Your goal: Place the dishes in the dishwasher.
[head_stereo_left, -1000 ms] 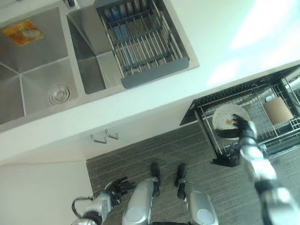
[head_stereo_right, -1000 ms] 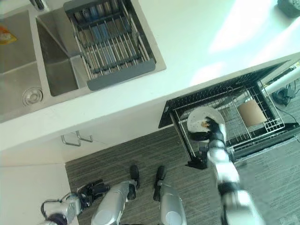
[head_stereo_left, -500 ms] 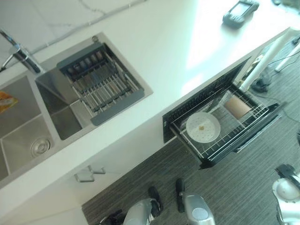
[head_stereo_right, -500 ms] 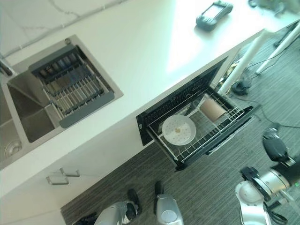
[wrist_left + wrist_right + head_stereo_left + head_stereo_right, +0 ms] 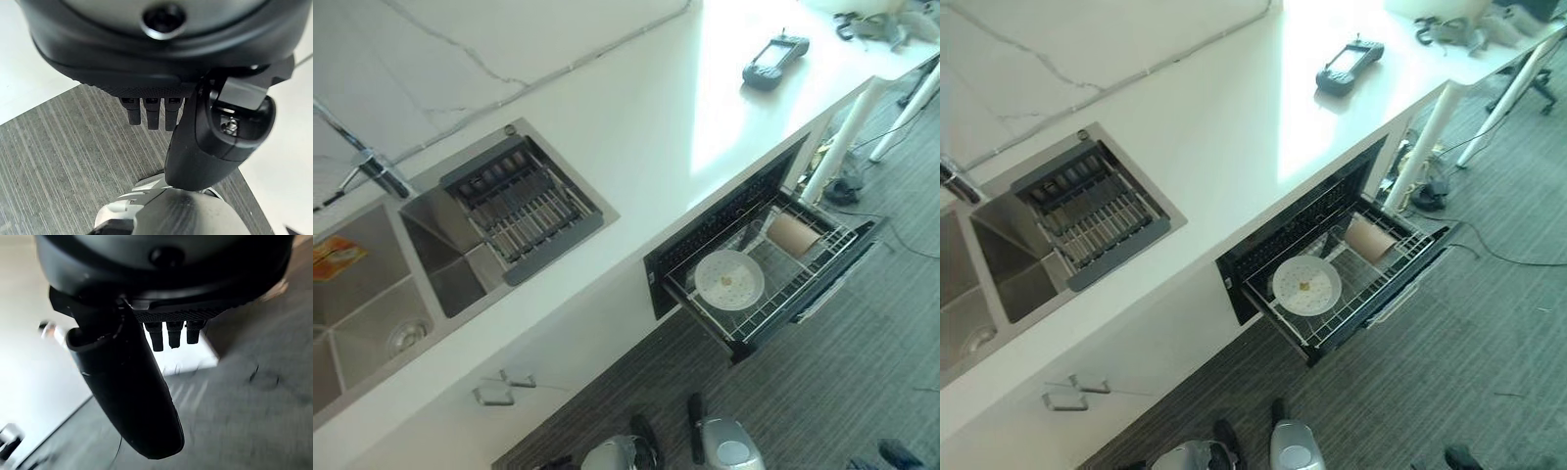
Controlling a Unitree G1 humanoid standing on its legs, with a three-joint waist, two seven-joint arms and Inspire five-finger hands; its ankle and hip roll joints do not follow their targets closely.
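White plate lying flat in the pulled-out dishwasher rack, a tan cup on its side beside it, no writing legible; right hand, on the plate one second ago, now clear of it, and left hand, both with straight fingers, empty.

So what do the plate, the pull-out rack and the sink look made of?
Plate: probably glazed ceramic, white and smooth, though plastic can't be ruled out. Rack: thin metal wire, light grey bars in a grid. Sink: brushed stainless steel, going by its dull grey sheen.
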